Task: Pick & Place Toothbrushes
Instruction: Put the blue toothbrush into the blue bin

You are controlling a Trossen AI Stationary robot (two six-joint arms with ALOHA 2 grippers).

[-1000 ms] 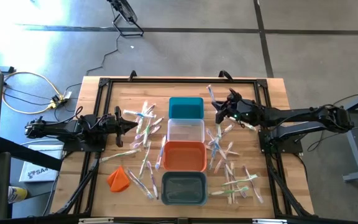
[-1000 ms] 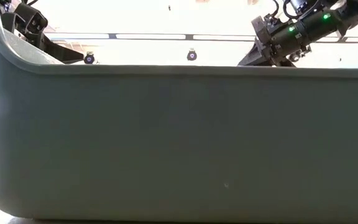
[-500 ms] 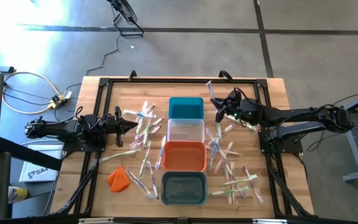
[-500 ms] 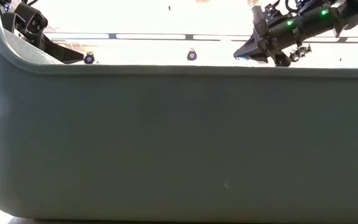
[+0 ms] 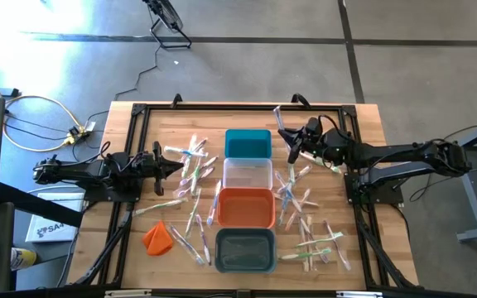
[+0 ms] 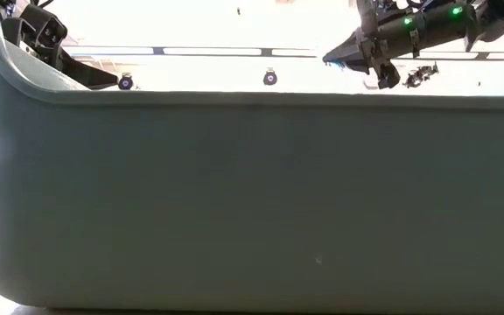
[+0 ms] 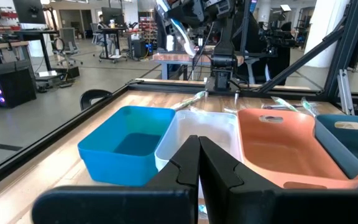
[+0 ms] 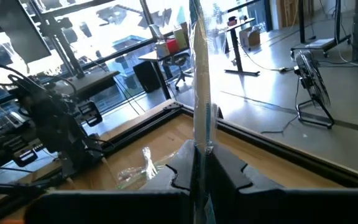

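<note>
Left gripper (image 5: pixel 178 165) pinched shut, empty, parked at the table's left beside scattered thin pale plastic toothbrushes (image 5: pixel 190 178). Right gripper (image 5: pixel 291 142) clamps one clear wrapped toothbrush (image 8: pixel 201 87), raised just right of the rectangular teal plastic bin (image 5: pixel 248 143).

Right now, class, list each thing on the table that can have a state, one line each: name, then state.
Right pincer: shut on a clear toothbrush, lifted beside the teal bin.
Left pincer: shut, holding nothing, at the table's left side.
Teal bin: empty.
Clear bin: empty.
Orange bin: empty.
Grey bin: empty.
Loose toothbrushes: lying scattered on both sides of the bins.
</note>
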